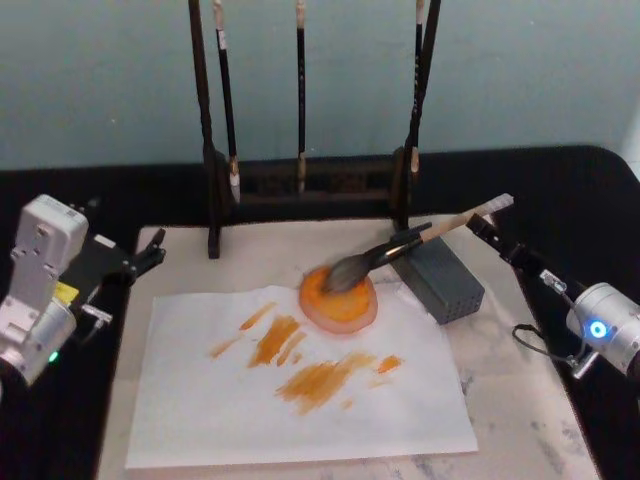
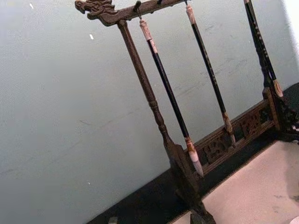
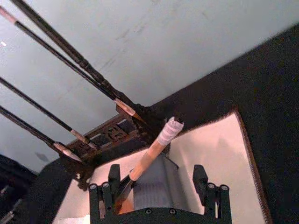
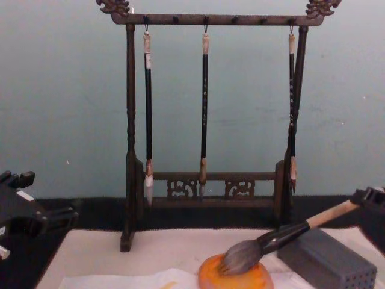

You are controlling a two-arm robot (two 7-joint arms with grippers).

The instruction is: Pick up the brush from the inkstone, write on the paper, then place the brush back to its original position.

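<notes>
Now: the cream mat (image 1: 520,400) covers the black tabletop (image 1: 60,440) in front of me, and the dark wooden rack (image 4: 129,150) stands at its far edge with three thin brushes (image 4: 204,108) hanging from it. The paper (image 1: 300,420) lies on the near part of the mat, streaked with orange strokes. My left gripper (image 1: 148,255) is parked just off the mat's left edge. My right gripper (image 3: 158,179) sits at the far right, jaws wide apart, gripping nothing. The handle runs between the fingers (image 3: 201,176), close to the opposite one. The brush (image 1: 400,250) lies tilted, bristle head down on the inkstone (image 1: 345,305), handle propped on the grey perforated block (image 1: 445,280). The inkstone sits at the paper's far edge, just left of the block.
</notes>
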